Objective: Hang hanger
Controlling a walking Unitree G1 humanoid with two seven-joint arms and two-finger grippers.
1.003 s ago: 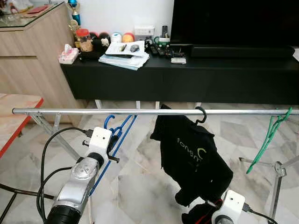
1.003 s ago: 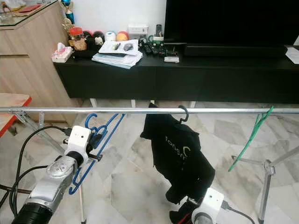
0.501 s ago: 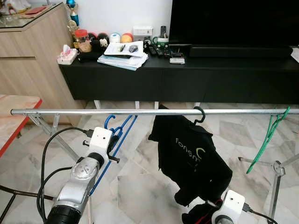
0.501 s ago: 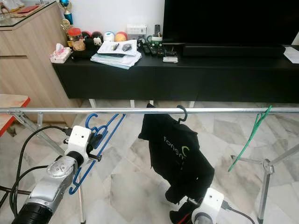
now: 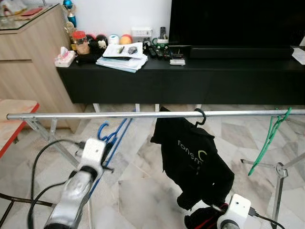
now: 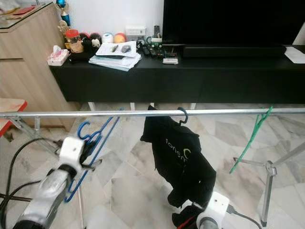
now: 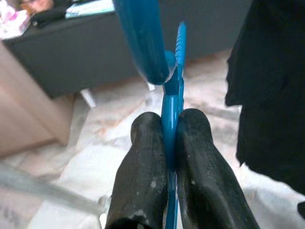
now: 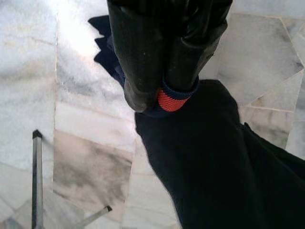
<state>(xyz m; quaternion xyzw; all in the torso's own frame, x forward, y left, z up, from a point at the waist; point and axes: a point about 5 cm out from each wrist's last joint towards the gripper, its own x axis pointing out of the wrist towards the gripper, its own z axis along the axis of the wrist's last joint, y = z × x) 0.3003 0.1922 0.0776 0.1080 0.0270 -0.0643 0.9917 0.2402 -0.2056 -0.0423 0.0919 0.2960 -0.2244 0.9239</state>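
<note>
Below the metal rail [image 5: 143, 114], toward its left end, the left gripper [image 7: 171, 157] holds the blue hanger [image 5: 110, 143]. Both black fingers [image 7: 143, 176] are pressed against the hanger's thin plastic edge, clamping it. The hanger's hook sits just under the rail; contact with the rail cannot be confirmed. Near the rail's middle, a black garment [image 5: 193, 164] hangs from a black hook. At the rail's right end, a green hanger [image 5: 269, 140] hangs tilted. The right gripper [image 8: 164, 71], low over the marble floor [image 5: 138, 186], is closed on the garment's red-and-navy cuff [image 8: 172, 101]. A black TV cabinet [image 5: 190, 78] stands behind the rail.
</note>
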